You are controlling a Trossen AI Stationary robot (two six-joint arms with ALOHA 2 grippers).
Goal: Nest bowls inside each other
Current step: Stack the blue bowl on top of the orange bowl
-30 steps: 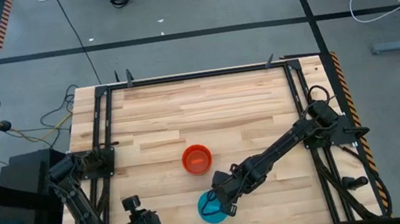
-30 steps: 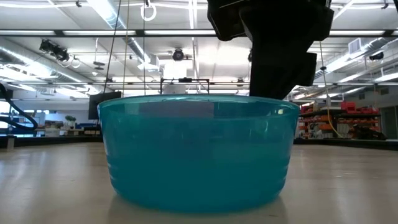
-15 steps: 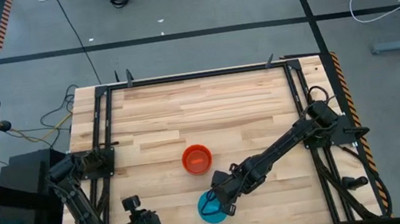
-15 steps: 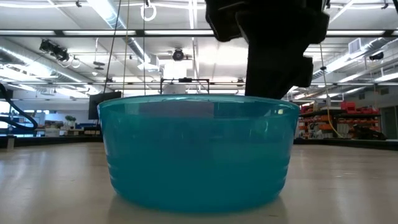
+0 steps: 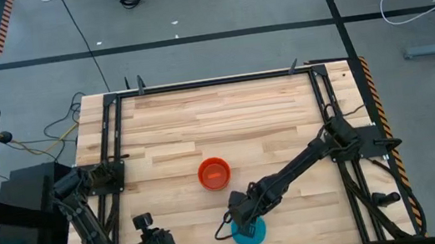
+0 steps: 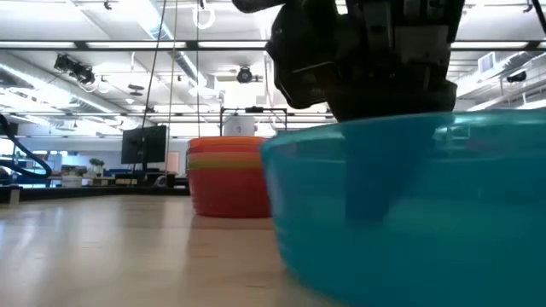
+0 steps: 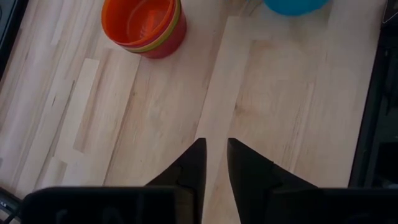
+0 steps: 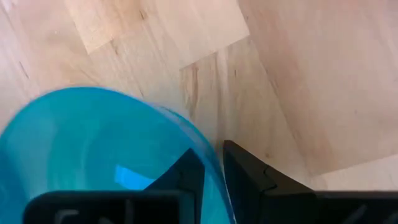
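High view first: the right claw [image 5: 243, 225] is sitting over the blue bowl [image 5: 249, 235] near the front edge of the counter [image 5: 225, 112], and the right wrist view is settling it, with one dark finger inside the rim and one outside, straddling the bowl wall. So that claw is about to grasp the blue bowl by its rim. From table height the blue bowl [image 6: 409, 213] is looking tilted, one side of the rim riding higher, though I cannot tell whether it is fully clear of the wood.

Further back, near the middle of the counter, the orange bowl [image 5: 214, 173] is waiting, and the left wrist view is showing a yellow bowl [image 7: 163, 42] rim peeking out under the orange one, so a stack is already building there. Green and purple bowls are not showing separately.

The step in hand looks like gripping blue for that stack. The next move is calling for a lift, a short carry back and a level drop into the orange mouth.

The left claw [image 7: 212, 163] is idling at the front left corner, fingers nearly together and grasping nothing. The path between bowl and stack is looking free; the edge grip is the worry, since the bowl could swing or slip.
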